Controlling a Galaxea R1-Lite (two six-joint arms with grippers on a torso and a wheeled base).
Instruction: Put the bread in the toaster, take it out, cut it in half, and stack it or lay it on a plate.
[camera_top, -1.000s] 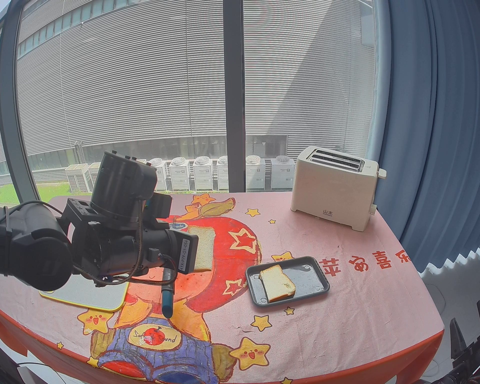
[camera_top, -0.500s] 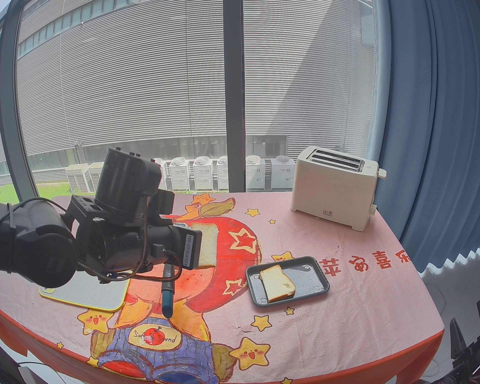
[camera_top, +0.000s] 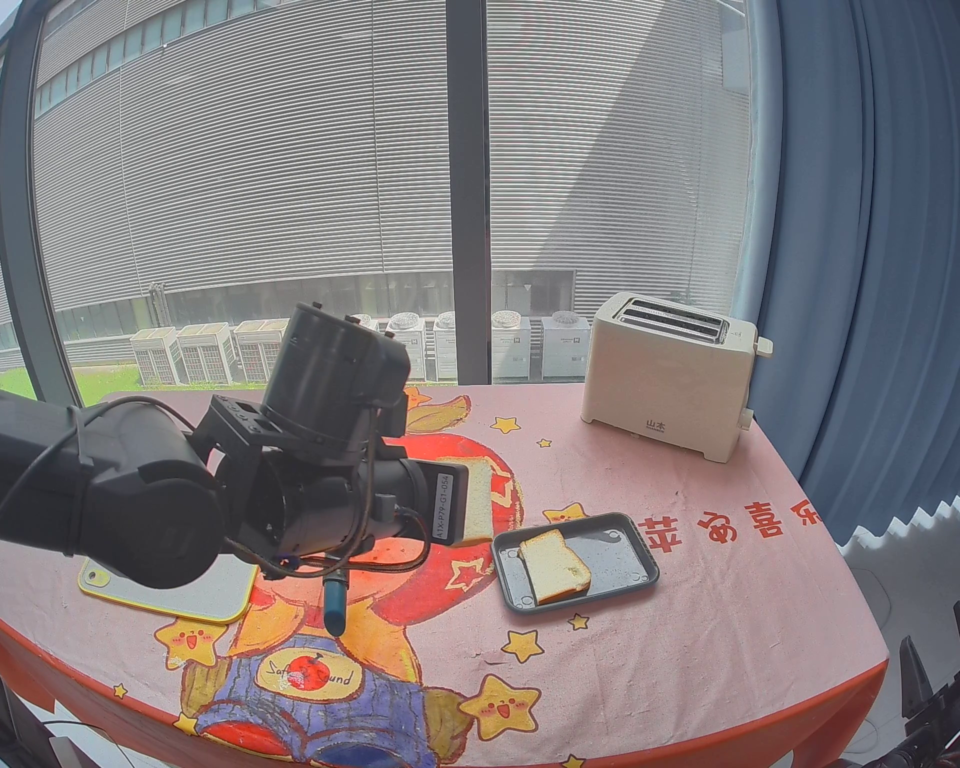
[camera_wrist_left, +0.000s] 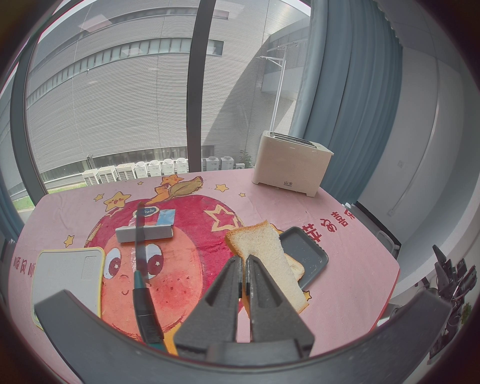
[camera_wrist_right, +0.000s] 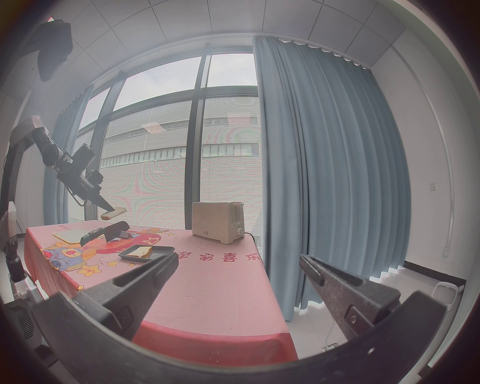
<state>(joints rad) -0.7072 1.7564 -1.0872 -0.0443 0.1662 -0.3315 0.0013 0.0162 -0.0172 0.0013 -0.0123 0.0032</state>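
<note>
Clamping a slice (camera_wrist_left: 261, 248) in the left gripper (camera_wrist_left: 244, 264), tray (camera_top: 617, 556) at four o'clock, knife (camera_top: 335, 604) at eight; right gripper (camera_wrist_right: 238, 260) spread wide.

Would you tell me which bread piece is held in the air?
The slice in the left gripper; the other piece lies on the grey tray.

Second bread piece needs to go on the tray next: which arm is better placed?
Left. The left gripper is shut on the bread slice, above the table close by the tray holding the other piece. The right gripper is open, off beyond the table's edge.
</note>
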